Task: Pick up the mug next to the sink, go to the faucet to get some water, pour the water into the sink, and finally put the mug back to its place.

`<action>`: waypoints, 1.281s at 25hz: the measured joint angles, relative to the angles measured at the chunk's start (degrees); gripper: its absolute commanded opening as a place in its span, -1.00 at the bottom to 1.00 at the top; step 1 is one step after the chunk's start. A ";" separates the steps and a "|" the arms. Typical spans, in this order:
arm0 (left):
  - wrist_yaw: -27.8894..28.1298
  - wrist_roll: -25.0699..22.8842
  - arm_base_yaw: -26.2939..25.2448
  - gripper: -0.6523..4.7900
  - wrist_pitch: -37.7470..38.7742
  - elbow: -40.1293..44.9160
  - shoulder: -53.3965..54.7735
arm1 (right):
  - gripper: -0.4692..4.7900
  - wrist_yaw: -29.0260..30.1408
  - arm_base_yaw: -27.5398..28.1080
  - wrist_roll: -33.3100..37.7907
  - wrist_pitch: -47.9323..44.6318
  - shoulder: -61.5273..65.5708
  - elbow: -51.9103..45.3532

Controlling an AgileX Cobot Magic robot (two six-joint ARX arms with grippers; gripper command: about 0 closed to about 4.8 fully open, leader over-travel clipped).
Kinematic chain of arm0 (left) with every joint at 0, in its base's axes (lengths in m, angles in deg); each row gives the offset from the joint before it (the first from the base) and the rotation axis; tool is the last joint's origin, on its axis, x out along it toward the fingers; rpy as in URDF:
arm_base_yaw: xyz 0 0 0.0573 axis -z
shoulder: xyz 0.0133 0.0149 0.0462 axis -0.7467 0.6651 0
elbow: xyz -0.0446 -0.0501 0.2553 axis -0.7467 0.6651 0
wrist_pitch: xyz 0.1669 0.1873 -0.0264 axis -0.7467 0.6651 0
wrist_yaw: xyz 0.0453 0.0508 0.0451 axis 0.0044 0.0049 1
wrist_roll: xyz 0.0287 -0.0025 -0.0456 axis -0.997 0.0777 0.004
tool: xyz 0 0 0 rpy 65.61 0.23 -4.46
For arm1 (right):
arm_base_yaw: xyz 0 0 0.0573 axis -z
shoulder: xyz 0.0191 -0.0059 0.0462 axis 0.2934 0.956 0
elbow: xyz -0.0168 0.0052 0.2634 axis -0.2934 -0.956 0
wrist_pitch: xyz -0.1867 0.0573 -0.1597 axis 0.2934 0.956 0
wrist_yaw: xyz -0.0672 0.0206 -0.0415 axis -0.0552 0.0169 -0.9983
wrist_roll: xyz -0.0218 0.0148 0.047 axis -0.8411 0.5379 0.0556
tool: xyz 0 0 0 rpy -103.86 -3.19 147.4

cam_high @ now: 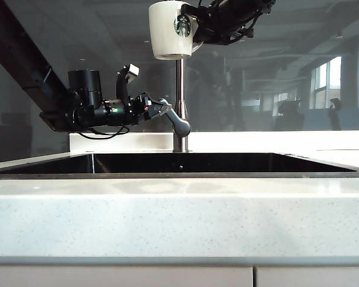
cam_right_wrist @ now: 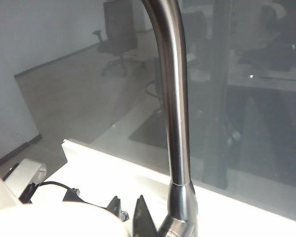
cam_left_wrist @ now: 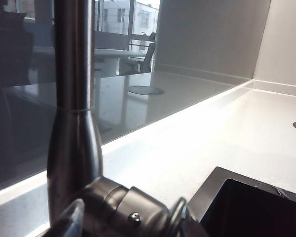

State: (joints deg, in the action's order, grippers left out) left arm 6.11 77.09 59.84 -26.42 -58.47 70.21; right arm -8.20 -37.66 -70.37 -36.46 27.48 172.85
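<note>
In front of the faucet [cam_high: 180, 101], the right hand [cam_high: 198, 30] clamps the mug [cam_high: 171, 28]; left hand [cam_high: 163, 107] spread at its lever.

Exterior view: mug [cam_high: 170, 30] rim cut off by top edge; faucet [cam_high: 180, 101] spout hidden behind mug and beyond frame. Right gripper [cam_high: 197, 27] finger visible in front of mug body. Left gripper [cam_high: 161, 107] fingertips merge with lever handle [cam_high: 180, 121]; contact unresolved. Sink [cam_high: 167, 174] floor hidden below rim. Left wrist view: fingers blurred at lower edge. Right wrist view: mug appears only as blurred white patch in corner.
</note>
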 measured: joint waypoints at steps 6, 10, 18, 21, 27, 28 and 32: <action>1.70 -1.40 0.02 0.11 0.00 0.02 0.00 | -0.84 0.00 0.00 0.00 0.31 0.13 -0.02; 12.98 -5.51 1.01 0.11 -0.50 0.00 -0.11 | -0.84 0.02 0.00 -0.02 0.33 0.15 -0.02; 10.23 -6.80 -1.05 0.13 -1.55 -0.28 -0.79 | -0.84 0.00 0.02 -0.02 0.79 0.15 0.00; 4.76 -4.39 -2.80 0.13 -0.20 -0.24 -0.90 | -0.84 0.00 0.26 -0.02 1.92 0.15 -0.02; -10.69 4.24 -7.41 0.10 0.00 -0.15 -0.74 | -0.84 -0.02 1.53 -0.02 3.67 0.13 -0.02; -12.96 5.81 -7.67 -0.04 -0.92 -0.17 -0.77 | -0.84 0.02 1.84 -0.07 3.96 0.13 -0.02; -21.55 13.25 -7.89 -0.78 -5.44 -0.20 -0.77 | -0.84 -0.15 3.45 -2.58 6.14 -0.17 -0.02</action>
State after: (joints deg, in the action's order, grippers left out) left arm -15.44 90.34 51.95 -31.86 -58.67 69.44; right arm -8.36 -34.21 -72.95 -30.32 27.31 172.83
